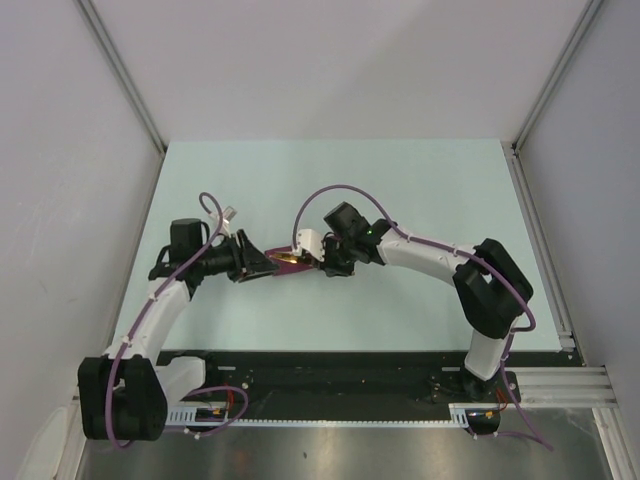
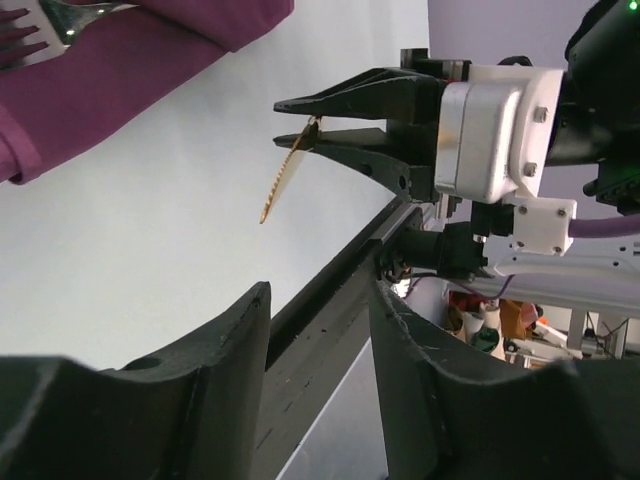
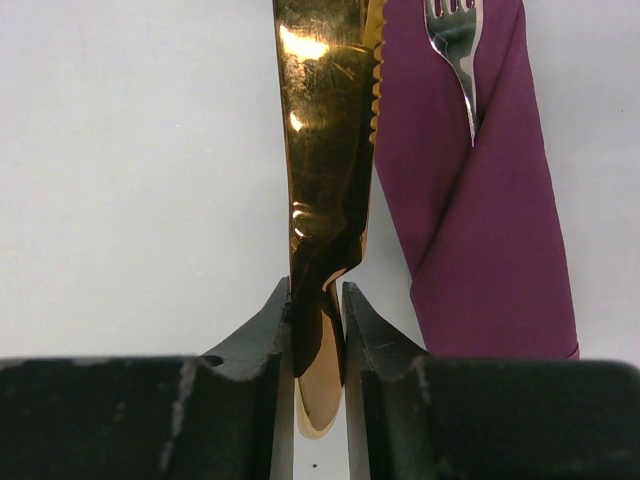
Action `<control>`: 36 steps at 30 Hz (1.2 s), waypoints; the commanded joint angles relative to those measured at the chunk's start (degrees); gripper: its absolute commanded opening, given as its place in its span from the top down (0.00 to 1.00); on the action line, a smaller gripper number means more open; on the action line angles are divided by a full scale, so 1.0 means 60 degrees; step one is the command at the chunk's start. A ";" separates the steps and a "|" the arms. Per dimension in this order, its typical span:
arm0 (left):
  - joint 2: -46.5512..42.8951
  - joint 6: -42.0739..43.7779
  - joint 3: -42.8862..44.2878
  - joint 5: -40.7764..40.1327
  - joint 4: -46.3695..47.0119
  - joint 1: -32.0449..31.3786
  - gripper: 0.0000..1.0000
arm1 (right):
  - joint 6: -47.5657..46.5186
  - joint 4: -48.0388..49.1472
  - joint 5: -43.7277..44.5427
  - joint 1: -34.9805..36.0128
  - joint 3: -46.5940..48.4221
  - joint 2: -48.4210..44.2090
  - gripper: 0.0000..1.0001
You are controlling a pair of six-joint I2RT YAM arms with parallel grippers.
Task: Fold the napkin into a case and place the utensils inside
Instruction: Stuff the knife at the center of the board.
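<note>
The knife (image 3: 325, 150) is between the fingers (image 3: 262, 340) of the right gripper (image 3: 317, 300), just beside the case (image 3: 490, 250) on the tabletop (image 3: 130, 150); the fork (image 3: 455, 30) lies inside it.

A robotics lab cell, as I see it from my station
A pale green table (image 1: 420, 190) boxed in by blank grey panels (image 1: 60, 200), aluminium rails (image 1: 560, 385) along its near edge, purple cables (image 1: 340, 187) looping overhead.

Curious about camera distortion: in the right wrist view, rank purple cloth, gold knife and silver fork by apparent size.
1. plum napkin case
2. gold serrated knife, close second; nearer the camera, so unsure
3. silver fork, only tines and neck showing
</note>
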 commanded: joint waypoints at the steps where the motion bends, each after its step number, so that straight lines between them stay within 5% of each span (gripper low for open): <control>1: -0.0102 0.0249 0.0480 -0.0553 -0.0527 0.0465 0.47 | -0.0575 -0.0086 0.0034 0.0072 0.0669 0.0031 1.00; 12: 0.0513 -0.0087 0.0407 -0.0277 0.0776 0.0642 0.51 | -0.1308 -0.0775 -0.0421 0.0116 0.0963 0.0191 1.00; 22: 0.0733 -0.0190 0.0290 0.0119 0.0996 0.0656 0.65 | -0.1571 -0.0921 -0.0465 0.0351 0.1446 0.0528 1.00; 29: 0.0762 -0.0014 0.0334 0.0105 0.0689 0.0642 0.87 | -0.1615 -0.0906 -0.0523 0.0409 0.1783 0.0748 1.00; 33: 0.0762 0.0205 0.0437 0.0280 0.0469 0.0642 0.76 | -0.1674 -0.0906 -0.0523 0.0380 0.1842 0.0879 1.00; 36: 0.0748 0.0308 0.0422 0.0310 0.0351 0.0642 0.77 | -0.1660 -0.0906 -0.0552 0.0336 0.1900 0.0967 1.00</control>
